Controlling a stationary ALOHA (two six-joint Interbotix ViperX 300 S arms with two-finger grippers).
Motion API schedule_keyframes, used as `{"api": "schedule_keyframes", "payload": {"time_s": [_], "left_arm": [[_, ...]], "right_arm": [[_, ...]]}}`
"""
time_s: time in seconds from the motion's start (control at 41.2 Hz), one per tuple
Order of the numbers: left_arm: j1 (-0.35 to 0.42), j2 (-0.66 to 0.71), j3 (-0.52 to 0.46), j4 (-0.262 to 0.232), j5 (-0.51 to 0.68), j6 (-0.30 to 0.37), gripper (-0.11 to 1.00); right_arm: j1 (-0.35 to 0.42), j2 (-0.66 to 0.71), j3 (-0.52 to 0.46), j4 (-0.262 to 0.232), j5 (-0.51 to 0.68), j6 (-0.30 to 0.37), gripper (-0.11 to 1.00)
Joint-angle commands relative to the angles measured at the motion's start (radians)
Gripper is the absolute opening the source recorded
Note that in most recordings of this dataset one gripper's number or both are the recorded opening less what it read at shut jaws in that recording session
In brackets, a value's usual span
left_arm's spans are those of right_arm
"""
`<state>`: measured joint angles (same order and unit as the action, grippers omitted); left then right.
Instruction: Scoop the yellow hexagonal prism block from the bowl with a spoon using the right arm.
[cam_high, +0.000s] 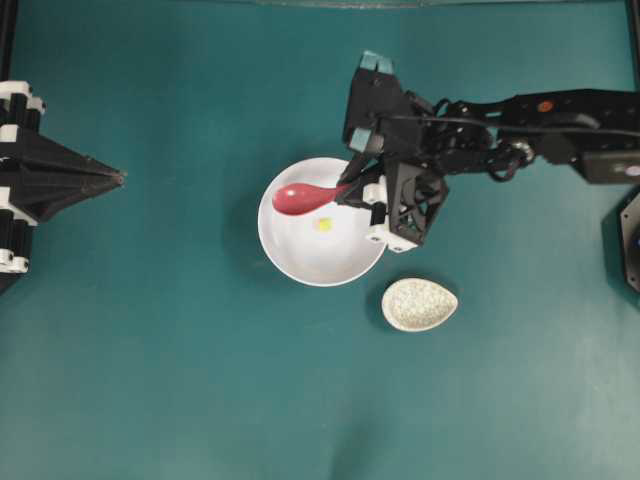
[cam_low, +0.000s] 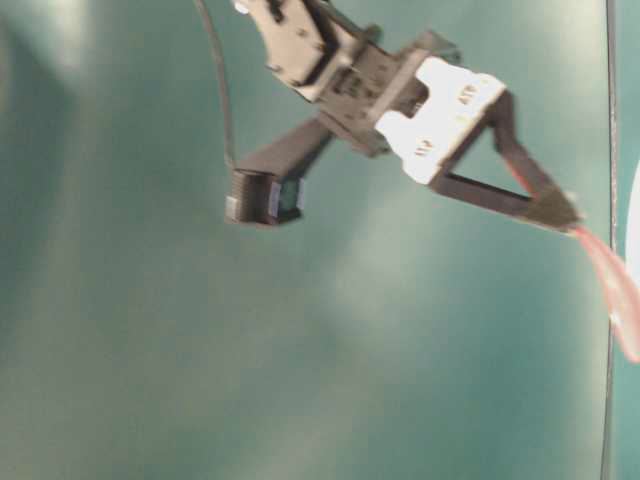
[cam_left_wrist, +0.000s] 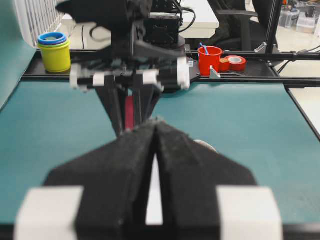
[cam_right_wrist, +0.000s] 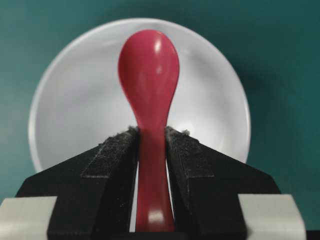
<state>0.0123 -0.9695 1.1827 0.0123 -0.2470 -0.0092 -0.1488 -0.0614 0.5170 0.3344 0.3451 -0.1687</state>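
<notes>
A white bowl (cam_high: 287, 258) sits mid-table with the tiny yellow hexagonal prism block (cam_high: 323, 224) lying inside it. My right gripper (cam_high: 351, 190) is at the bowl's upper right rim, shut on the handle of the red-pink spoon (cam_high: 298, 198). The scoop reaches over the bowl's left half, just up and left of the block and apart from it. In the right wrist view the spoon (cam_right_wrist: 150, 70) stands between the pads of my right gripper (cam_right_wrist: 151, 132) above the bowl (cam_right_wrist: 70, 105); the block is hidden there. My left gripper (cam_high: 120, 178) is shut and holds nothing, far to the left.
A small speckled egg-shaped dish (cam_high: 419, 304) lies just below and right of the bowl. Beyond the table's far edge in the left wrist view stand a yellow cup stack (cam_left_wrist: 54, 52), a red cup (cam_left_wrist: 209, 59) and tape rolls (cam_left_wrist: 234, 62).
</notes>
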Motion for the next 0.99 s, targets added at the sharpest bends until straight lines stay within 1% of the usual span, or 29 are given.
{"api": "schedule_keyframes", "payload": {"time_s": [0.0,0.121,0.315,0.436,0.533,0.727,0.848,0.97], "left_arm": [[0.002,0.005,-0.028,0.003,-0.002,-0.002,0.00],[0.002,0.006,-0.028,0.003,-0.002,-0.002,0.00],[0.000,0.005,-0.028,0.003,0.000,-0.002,0.00],[0.002,0.006,-0.028,0.003,0.000,-0.002,0.00],[0.000,0.005,-0.028,0.003,0.000,-0.002,0.00],[0.002,0.006,-0.028,0.003,-0.002,-0.002,0.00],[0.000,0.005,-0.028,0.003,0.000,-0.002,0.00],[0.002,0.005,-0.028,0.003,0.000,-0.002,0.00]], "right_arm": [[0.002,-0.054,-0.009,0.005,0.034,0.023,0.24],[0.000,-0.077,-0.011,0.003,0.126,0.058,0.24],[0.000,-0.081,-0.020,0.002,0.310,0.112,0.24],[0.000,-0.080,-0.020,-0.002,0.371,0.147,0.24],[0.000,-0.080,-0.021,-0.008,0.390,0.173,0.24],[0.002,-0.064,-0.040,-0.035,0.408,0.215,0.24],[0.000,-0.043,-0.061,-0.058,0.428,0.218,0.24],[0.002,-0.011,-0.084,-0.069,0.442,0.218,0.24]]}}
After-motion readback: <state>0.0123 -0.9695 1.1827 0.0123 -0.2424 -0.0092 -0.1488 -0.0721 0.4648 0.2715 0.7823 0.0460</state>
